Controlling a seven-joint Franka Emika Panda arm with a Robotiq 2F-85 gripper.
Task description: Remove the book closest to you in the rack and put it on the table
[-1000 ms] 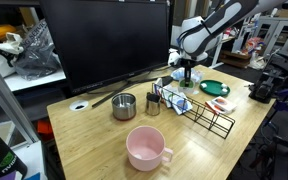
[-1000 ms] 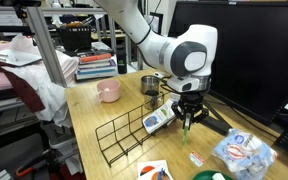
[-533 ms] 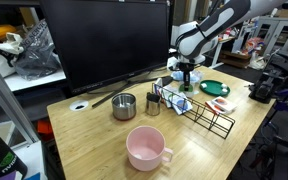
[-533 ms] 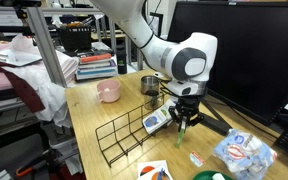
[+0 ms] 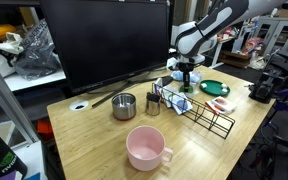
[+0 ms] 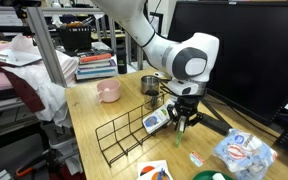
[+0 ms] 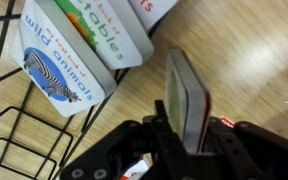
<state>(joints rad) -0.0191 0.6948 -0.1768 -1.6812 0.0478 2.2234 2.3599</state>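
My gripper [image 7: 184, 135] is opening around a thin book [image 7: 182, 92] with a red edge, upright above the light wooden table [image 7: 244, 50]. In both exterior views the gripper [image 5: 187, 78] [image 6: 183, 122] hangs beside one end of the black wire rack [image 5: 206, 113] [image 6: 119, 140]. Three more books lean in the rack: a zebra book [image 7: 59, 70] and two white books with coloured letters [image 7: 109, 30]; one of them shows in an exterior view [image 6: 155, 122].
A pink mug [image 5: 146, 148], a large metal cup [image 5: 124, 105] and a small metal cup [image 5: 153, 104] stand on the table. A green plate [image 5: 214, 88] and packets [image 5: 220, 103] lie beyond the rack. A large monitor [image 5: 104, 40] stands behind. A grommet hole [image 5: 80, 105] is near the edge.
The gripper with the book has shifted slightly and opened a little; otherwise nothing has visibly moved.
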